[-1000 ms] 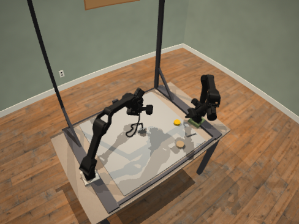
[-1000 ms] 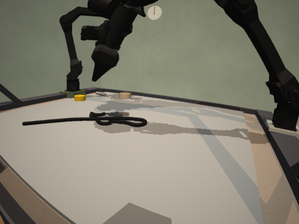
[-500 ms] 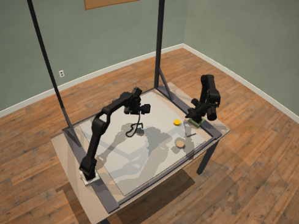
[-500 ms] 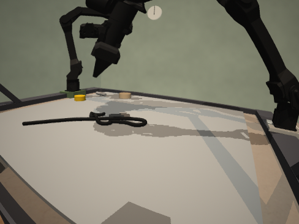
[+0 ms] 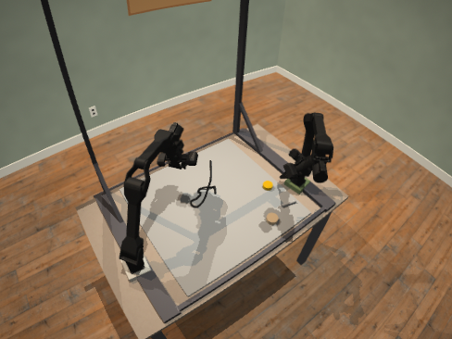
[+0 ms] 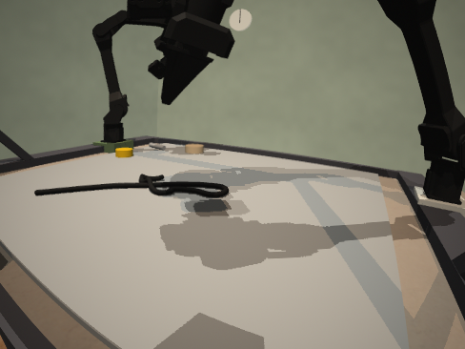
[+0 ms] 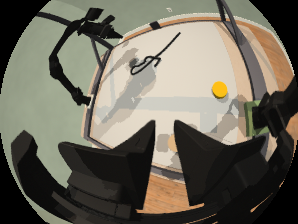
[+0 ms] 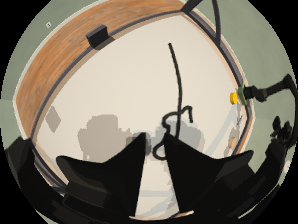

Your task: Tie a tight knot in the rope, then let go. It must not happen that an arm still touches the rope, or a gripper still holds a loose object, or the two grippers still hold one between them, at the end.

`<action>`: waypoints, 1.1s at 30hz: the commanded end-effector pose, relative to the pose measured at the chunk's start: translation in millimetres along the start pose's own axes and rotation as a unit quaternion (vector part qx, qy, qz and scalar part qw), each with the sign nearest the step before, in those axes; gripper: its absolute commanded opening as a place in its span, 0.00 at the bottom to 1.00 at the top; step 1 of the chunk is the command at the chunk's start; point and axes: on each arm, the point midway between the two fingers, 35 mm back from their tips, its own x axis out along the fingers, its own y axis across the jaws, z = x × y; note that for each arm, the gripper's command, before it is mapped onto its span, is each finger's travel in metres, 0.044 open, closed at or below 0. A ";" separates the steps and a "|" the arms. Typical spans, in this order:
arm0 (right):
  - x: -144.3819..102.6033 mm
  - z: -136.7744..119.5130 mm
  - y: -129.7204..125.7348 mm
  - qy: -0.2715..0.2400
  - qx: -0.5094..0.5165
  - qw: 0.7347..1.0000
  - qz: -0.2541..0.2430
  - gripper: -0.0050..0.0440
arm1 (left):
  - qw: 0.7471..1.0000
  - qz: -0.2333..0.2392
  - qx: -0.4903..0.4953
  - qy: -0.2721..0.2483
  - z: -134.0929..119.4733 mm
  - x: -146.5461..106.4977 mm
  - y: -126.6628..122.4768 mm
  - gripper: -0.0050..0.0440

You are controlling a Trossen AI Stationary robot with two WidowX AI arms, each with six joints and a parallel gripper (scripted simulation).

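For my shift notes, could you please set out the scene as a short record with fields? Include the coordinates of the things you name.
Rope: black rope point(image 5: 211, 172) point(image 6: 90, 188) point(image 7: 167, 46) point(image 8: 178, 75), on the white table surface, one end fairly straight
Knot: loop and crossings loose, not pulled tight
Right gripper point(image 5: 184, 168) point(image 6: 166, 102) point(image 7: 122, 37) point(image 8: 154, 136): above the table, slightly open, nothing held
Left gripper point(image 5: 283, 176) point(image 7: 164, 124) point(image 8: 270, 137): away from the rope, slightly open, nothing held
Other items: yellow disc point(image 5: 268, 185) point(image 6: 124, 153) point(image 7: 219, 89) point(image 8: 233, 98); tan disc point(image 5: 272, 218) point(image 6: 194, 149) point(image 7: 173, 143) point(image 8: 232, 143)
Task status: tightening apparently remains
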 end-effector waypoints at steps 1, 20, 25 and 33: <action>-26.9 -3.0 17.4 -0.009 0.001 1.000 0.006 0.28 | 1.000 0.004 0.002 0.002 2.1 -2.1 1.2 0.28; -113.6 -84.7 143.8 0.074 -0.039 0.996 0.041 0.28 | 1.000 0.004 0.002 0.002 2.1 -2.1 1.2 0.28; -123.6 -97.4 153.6 0.084 -0.044 0.995 0.040 0.28 | 1.000 0.004 0.002 0.002 2.1 -2.1 1.2 0.28; -126.6 -101.3 156.3 0.087 -0.046 0.994 0.040 0.28 | 1.000 0.004 0.002 0.002 2.1 -2.1 1.2 0.28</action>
